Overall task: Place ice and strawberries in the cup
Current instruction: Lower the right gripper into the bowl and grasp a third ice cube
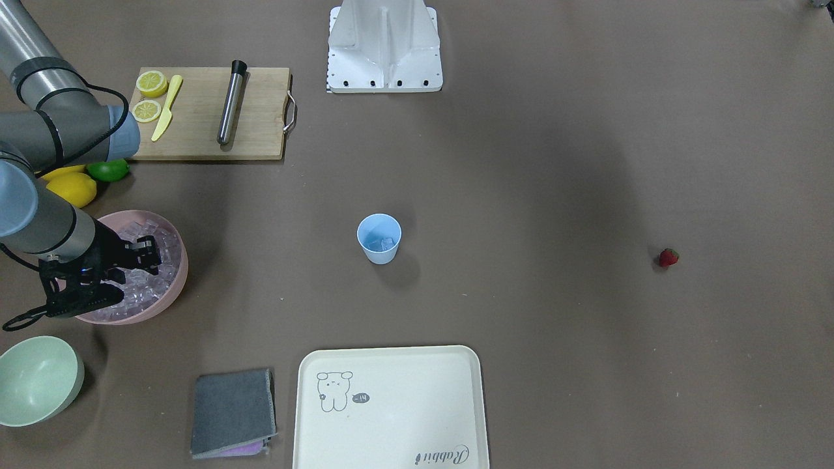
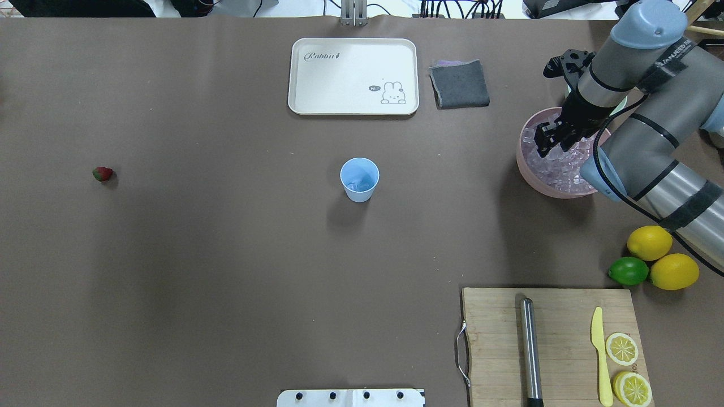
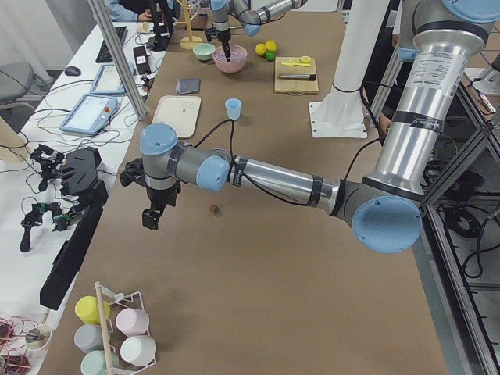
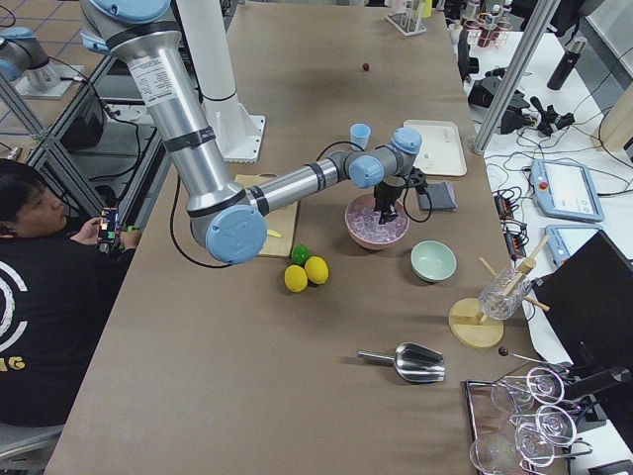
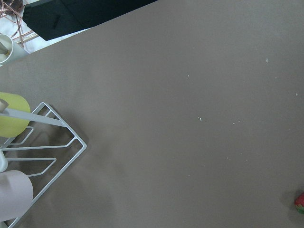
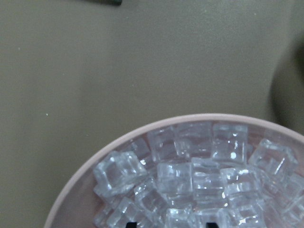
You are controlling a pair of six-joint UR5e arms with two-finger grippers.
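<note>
The light-blue cup (image 1: 379, 238) (image 2: 360, 179) stands upright mid-table with a few ice cubes (image 2: 361, 183) in it. Many ice cubes (image 6: 190, 180) fill the pink bowl (image 1: 174, 286) (image 2: 529, 169). My right gripper (image 1: 146, 251) (image 2: 546, 144) hangs over the ice in that bowl; in the right wrist view its two fingertips stand apart at the bottom edge, open, holding nothing. The strawberry (image 1: 668, 258) (image 2: 102, 173) (image 5: 299, 202) lies alone on the table, far from the cup. My left gripper (image 3: 151, 219) shows only in the exterior left view, beside the strawberry (image 3: 215, 208); it is wide open.
A cream tray (image 1: 391, 407), grey cloth (image 1: 233, 410) and pale green bowl (image 1: 36, 381) lie along the far side. A cutting board (image 1: 208, 114) bears lemon halves, a yellow knife and a metal muddler. Lemons (image 1: 71, 185) and a lime (image 1: 109, 169) sit by the bowl. A cup rack (image 5: 38, 142) stands near the left wrist.
</note>
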